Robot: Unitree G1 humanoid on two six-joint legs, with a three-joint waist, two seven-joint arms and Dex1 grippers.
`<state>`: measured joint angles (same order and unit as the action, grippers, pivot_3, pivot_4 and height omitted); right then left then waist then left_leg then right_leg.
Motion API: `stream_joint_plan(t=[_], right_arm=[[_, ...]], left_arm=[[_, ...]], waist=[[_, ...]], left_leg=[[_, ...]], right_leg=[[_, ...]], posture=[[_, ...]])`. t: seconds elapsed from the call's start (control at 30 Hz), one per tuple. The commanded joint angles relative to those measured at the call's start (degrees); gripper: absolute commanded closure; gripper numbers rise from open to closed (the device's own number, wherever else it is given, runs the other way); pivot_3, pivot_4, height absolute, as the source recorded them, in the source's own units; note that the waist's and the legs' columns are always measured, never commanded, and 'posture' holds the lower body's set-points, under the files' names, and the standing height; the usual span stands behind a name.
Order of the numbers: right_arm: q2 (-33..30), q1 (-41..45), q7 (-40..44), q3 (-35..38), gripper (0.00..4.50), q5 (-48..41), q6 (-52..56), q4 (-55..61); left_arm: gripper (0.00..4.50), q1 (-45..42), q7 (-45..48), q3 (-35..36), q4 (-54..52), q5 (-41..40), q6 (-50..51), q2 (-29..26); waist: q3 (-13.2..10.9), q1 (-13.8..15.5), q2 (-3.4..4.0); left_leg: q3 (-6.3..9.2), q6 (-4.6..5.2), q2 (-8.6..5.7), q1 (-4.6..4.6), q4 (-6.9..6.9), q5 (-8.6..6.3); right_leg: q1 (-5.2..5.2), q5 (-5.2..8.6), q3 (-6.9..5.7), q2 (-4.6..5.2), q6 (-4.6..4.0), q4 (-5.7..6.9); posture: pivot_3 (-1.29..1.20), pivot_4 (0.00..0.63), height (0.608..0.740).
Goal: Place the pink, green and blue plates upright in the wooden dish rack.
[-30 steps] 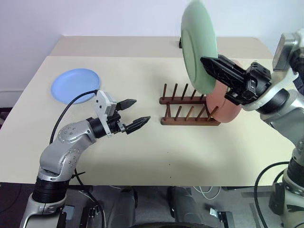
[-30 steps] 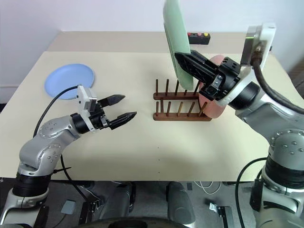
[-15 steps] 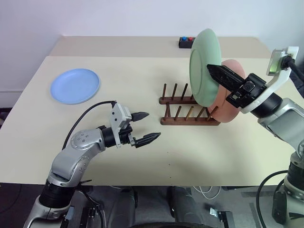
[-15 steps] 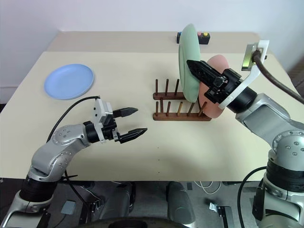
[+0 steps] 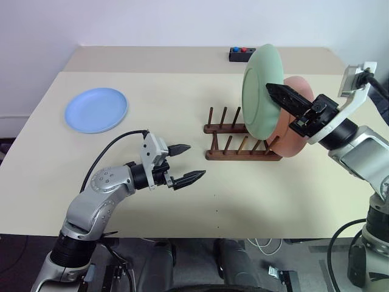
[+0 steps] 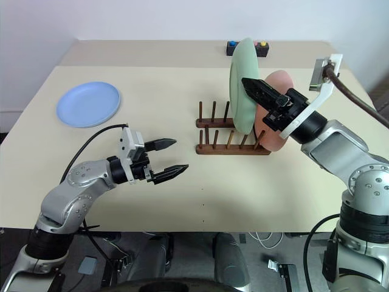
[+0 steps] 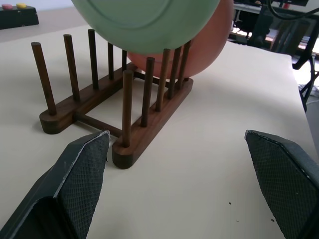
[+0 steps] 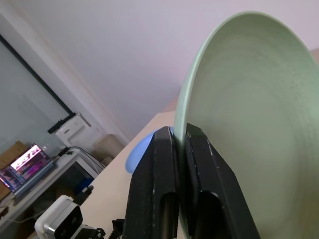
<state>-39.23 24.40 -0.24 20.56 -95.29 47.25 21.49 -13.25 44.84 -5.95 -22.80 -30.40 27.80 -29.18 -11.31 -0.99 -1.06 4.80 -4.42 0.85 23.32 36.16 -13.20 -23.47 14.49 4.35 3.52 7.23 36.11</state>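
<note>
A: Lowering the green plate (image 5: pixel 261 91) into the wooden dish rack (image 5: pixel 242 141) is the step in hand, I judge; the right gripper (image 5: pixel 281 95) has its two black fingers pinched on the plate's rim, and the plate stands nearly upright over the rack's right half, its lower edge about level with the peg tops; it does not rest on the rails yet.

B: And the others?

A: The pink plate (image 5: pixel 295 125) already stands on edge at the rack's right end, just behind the green one and close against it; whether they touch I cannot tell. The blue plate (image 5: pixel 96 109) lies flat on the table (image 5: pixel 182 201) far to the left, well apart from the rack; the left gripper (image 5: pixel 186 162) hovers over bare table with its fingers spread wide, holding nothing.

B: How to do it well?

A: Keep the rim square to the rails and let the edge sink between one pair of pegs on each rail; a slot clear of the pink plate looks wise, so the two do not knock; loosen the pinch only once the plate's weight sits on the rack, else it may tip or roll.
</note>
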Motion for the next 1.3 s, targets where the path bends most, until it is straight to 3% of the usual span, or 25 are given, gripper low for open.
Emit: stream_joint_plan(t=[0.03,0.23,0.37,0.57,1.3], right_arm=[[0.1,0.5,-0.8,0.6,4.50,-1.4,-1.2,0.1],[0.3,0.7,-2.1,0.2,4.50,-1.5,-1.2,-0.6],[0.4,0.8,-2.3,0.1,3.15,-1.9,-1.3,-0.6],[0.4,1.2,-2.6,-0.4,0.08,-1.3,-1.5,-0.5],[-6.8,3.6,0.3,1.1,0.08,1.3,-0.8,1.8]], left_arm=[[0.04,0.1,0.0,0.5,-2.3,0.2,-1.3,0.2],[0.04,0.1,0.0,0.5,-2.3,0.2,-1.5,0.3],[0.00,0.3,-0.1,0.5,-2.4,0.2,-1.5,0.4],[0.00,0.2,-0.1,0.5,-2.3,0.3,-1.5,0.4],[0.00,-0.1,0.3,0.2,-1.6,0.9,-1.8,1.1]], waist=[[0.0,0.0,0.00],[0.0,0.0,0.00],[0.0,0.0,0.01],[0.0,0.0,0.00],[0.0,0.0,0.03]], left_leg=[[0.00,0.00,0.00,0.00,0.00,0.00],[0.00,0.00,0.00,0.00,0.00,0.00],[0.00,0.00,0.00,0.00,0.00,0.00],[0.00,0.00,0.00,0.00,0.00,0.00],[0.00,0.01,0.00,0.02,0.00,0.00]], right_leg=[[0.00,0.00,0.00,0.00,0.00,0.00],[0.00,0.00,0.00,0.00,0.00,0.00],[0.00,0.00,0.00,0.00,-0.01,-0.01],[0.00,0.00,0.00,0.00,-0.01,-0.01],[-0.01,0.01,0.00,0.00,-0.01,-0.04]], posture=[[0.00,0.150,0.730],[0.00,0.150,0.730],[0.00,0.150,0.730],[0.00,0.150,0.730],[0.00,0.150,0.730]])
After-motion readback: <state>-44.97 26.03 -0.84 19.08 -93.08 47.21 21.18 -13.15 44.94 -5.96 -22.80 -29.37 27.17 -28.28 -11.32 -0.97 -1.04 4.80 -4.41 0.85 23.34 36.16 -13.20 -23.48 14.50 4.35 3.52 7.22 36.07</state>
